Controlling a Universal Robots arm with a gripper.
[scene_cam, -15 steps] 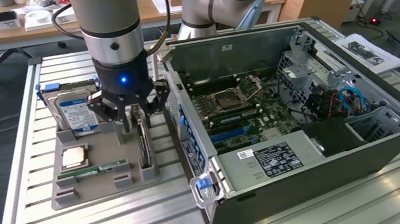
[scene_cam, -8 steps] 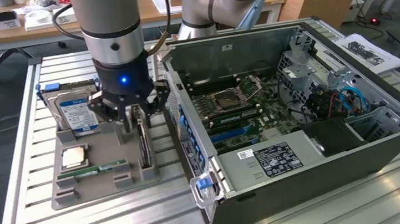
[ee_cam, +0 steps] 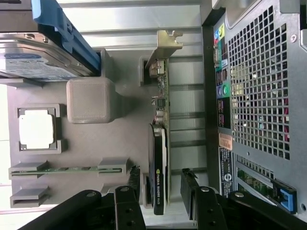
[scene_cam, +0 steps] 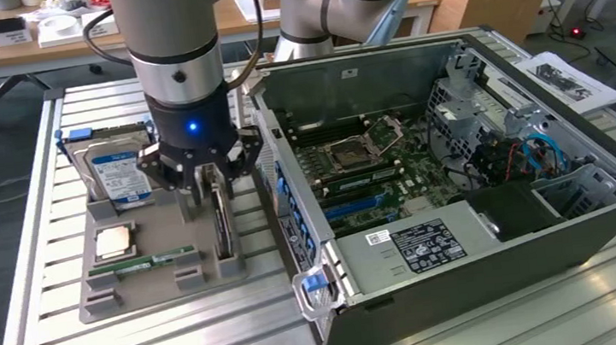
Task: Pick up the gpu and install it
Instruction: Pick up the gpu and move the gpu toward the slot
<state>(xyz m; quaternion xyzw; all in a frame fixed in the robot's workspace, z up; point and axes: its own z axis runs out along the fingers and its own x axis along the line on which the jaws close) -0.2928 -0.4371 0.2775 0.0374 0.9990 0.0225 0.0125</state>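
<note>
The gpu [ee_cam: 158, 153] is a thin dark card with a metal end bracket [ee_cam: 165, 45]. It stands on its long edge in a slot of the grey parts tray [ee_cam: 120, 139], close to the computer case. My gripper [ee_cam: 160, 178] is open and straddles one end of the card, with a gap showing between the card and each finger. In the exterior view the gripper [scene_cam: 209, 187] hangs straight down over the gpu [scene_cam: 222, 229] on the tray side nearest the case.
On the tray [scene_cam: 126, 299] are a silver hard drive [scene_cam: 119, 171] in a blue frame, a processor [scene_cam: 112, 241] and a green memory stick [scene_cam: 140, 263]. The open computer case [scene_cam: 457, 165] lies at the exterior view's right. A second arm [scene_cam: 337, 6] stands behind it.
</note>
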